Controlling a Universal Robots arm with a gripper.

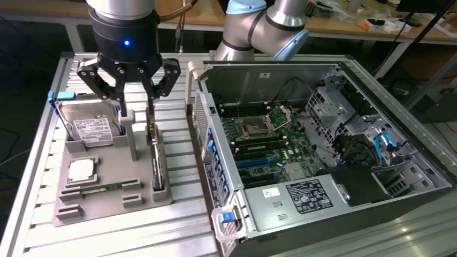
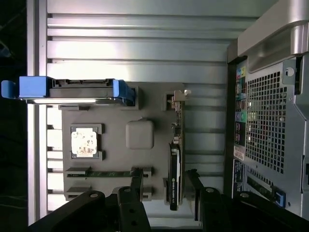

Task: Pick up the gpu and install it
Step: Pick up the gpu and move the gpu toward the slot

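Just above the gpu (image 1: 156, 163), the gripper (image 1: 140, 110) hangs, jaws apart

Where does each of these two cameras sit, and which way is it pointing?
Exterior view: off the arm, high up, looking slantwise down on the table; it shows that arm and the open end effector above the gpu.
Wrist view: on the wrist, looking straight down along the end effector, whose fingers straddle the gpu.
Shared: the gpu, the grey tray, the hard drive and the computer case.
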